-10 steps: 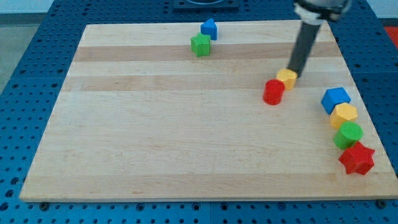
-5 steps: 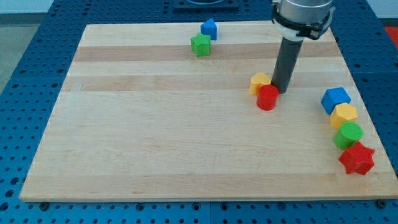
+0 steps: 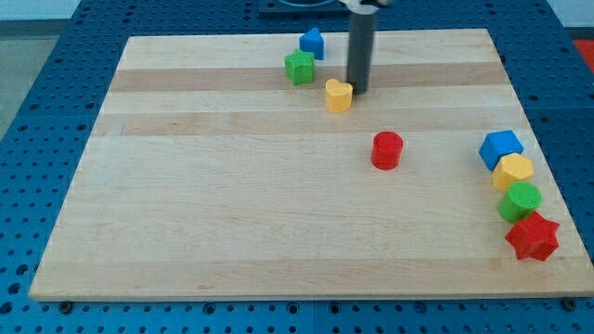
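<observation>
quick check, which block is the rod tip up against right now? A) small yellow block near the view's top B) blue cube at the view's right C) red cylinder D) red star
A: my tip sits at the small yellow block's right edge; red cylinder lies apart, lower right.

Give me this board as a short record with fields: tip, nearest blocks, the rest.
tip: my tip at the view's right side of the yellow heart block, touching or nearly so
near it: green block and blue block, toward the view's upper left
alone: red cylinder, mid-board
view's right edge, top to bottom: blue block, yellow block, green cylinder, red star
surface: wooden board
</observation>
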Action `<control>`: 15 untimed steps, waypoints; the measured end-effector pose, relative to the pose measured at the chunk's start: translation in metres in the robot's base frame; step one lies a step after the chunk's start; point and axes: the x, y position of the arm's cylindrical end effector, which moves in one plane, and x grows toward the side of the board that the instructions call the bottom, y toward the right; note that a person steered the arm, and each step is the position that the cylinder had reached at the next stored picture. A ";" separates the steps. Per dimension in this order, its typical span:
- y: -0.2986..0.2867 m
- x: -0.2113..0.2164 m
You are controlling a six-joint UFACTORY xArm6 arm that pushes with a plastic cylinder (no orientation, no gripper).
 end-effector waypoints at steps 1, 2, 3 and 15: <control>0.084 0.022; 0.015 0.025; -0.070 0.020; 0.056 -0.066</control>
